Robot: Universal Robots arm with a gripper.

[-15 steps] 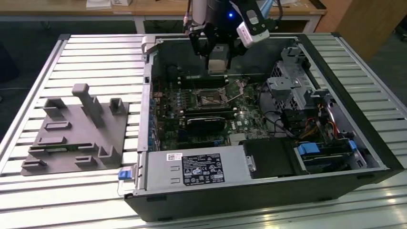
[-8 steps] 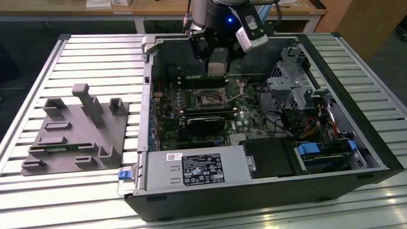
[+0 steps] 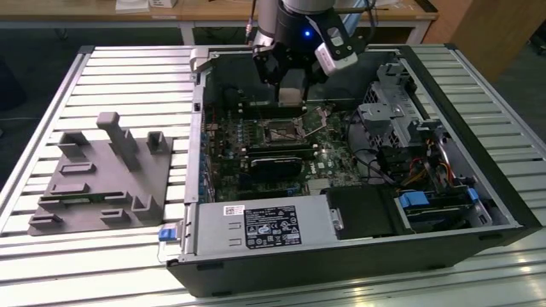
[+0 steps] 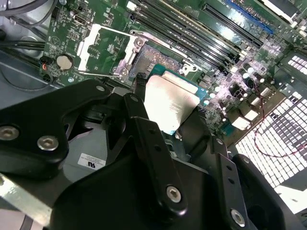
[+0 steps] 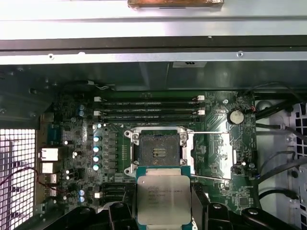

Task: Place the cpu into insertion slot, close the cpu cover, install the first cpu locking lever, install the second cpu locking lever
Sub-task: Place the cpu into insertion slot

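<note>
Tool (image 5: 163, 203) pinching cpu (image 5: 160, 191), pale silver square top, green edging, near uncovered insertion slot (image 5: 157, 153)

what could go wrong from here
The small square silver-topped cpu, gripped in the black hand, is not yet seated in the black-framed square insertion slot; lowered misaligned, it could damage the socket. The open silver metal cpu cover lies beside the slot; the hand might snag it.

The cpu (image 5: 163, 199) wears smooth pale metal, faintly glossy — the insertion slot (image 5: 157, 151) a matt black frame, bright metal edging.
</note>
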